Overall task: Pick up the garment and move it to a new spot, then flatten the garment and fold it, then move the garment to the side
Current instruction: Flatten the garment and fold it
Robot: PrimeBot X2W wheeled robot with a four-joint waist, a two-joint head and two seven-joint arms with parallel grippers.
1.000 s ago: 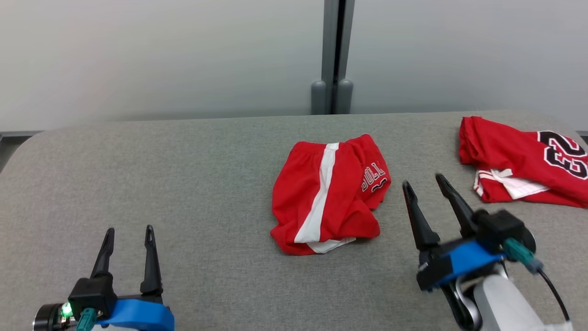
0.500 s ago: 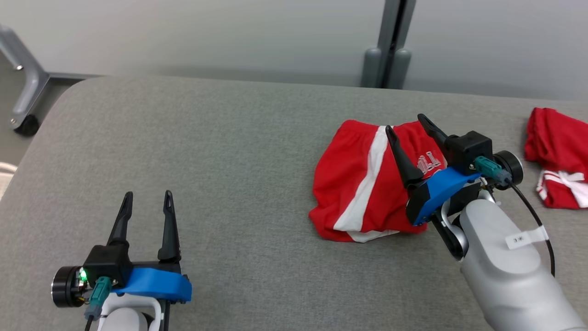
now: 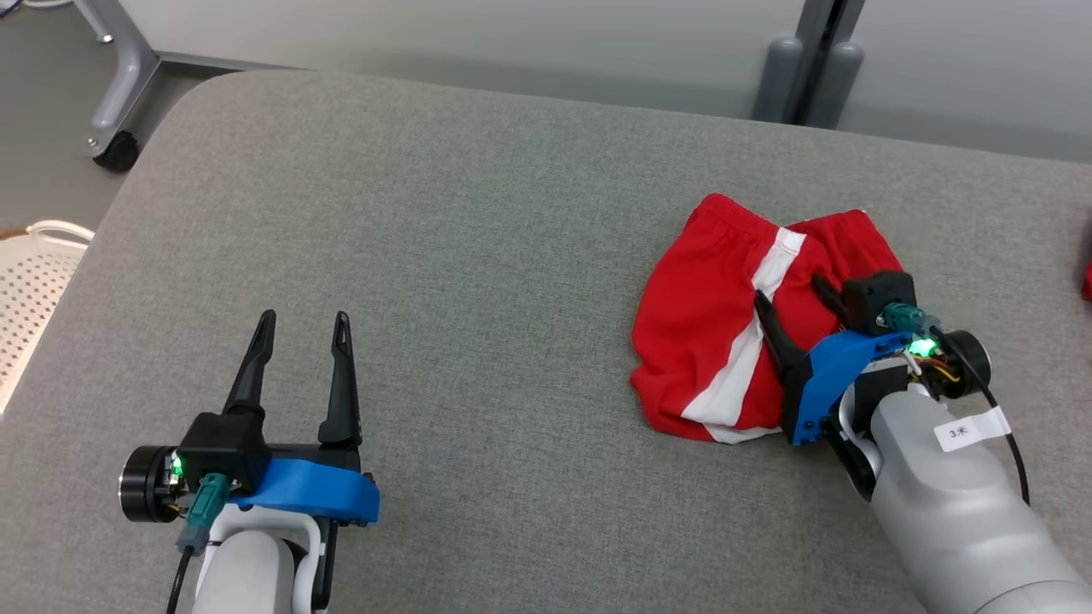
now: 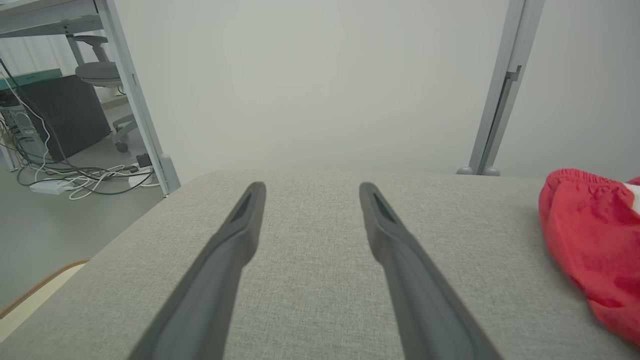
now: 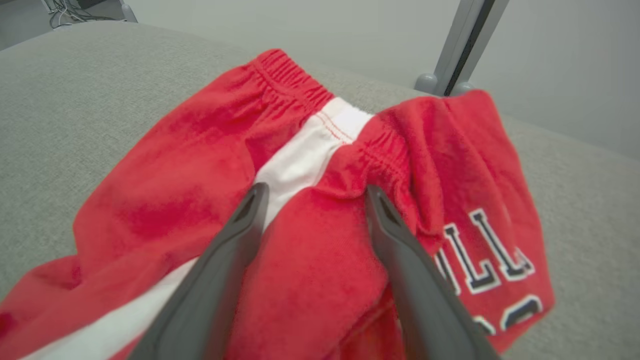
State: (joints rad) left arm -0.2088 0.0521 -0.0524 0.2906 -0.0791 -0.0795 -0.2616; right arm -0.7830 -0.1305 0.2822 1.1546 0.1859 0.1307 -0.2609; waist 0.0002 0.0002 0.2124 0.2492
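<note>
The garment is a pair of red shorts with a white side stripe, lying rumpled on the right part of the grey padded table. My right gripper is open and low over the shorts' middle, its fingers straddling a fold beside the white stripe. The right wrist view shows the garment close up, with the right gripper spread near the elastic waistband and black-and-white lettering at the right. My left gripper is open over bare table at the lower left. From the left gripper, the garment lies far right.
A white perforated basket stands off the table's left edge. Beyond the far left corner is a grey frame leg with a caster. A grey post rises behind the table. A red sliver of another cloth shows at the right edge.
The head camera has swung left and down. My right gripper has moved from the table right of the shorts to over them and come down low, still open. The left gripper stays open.
</note>
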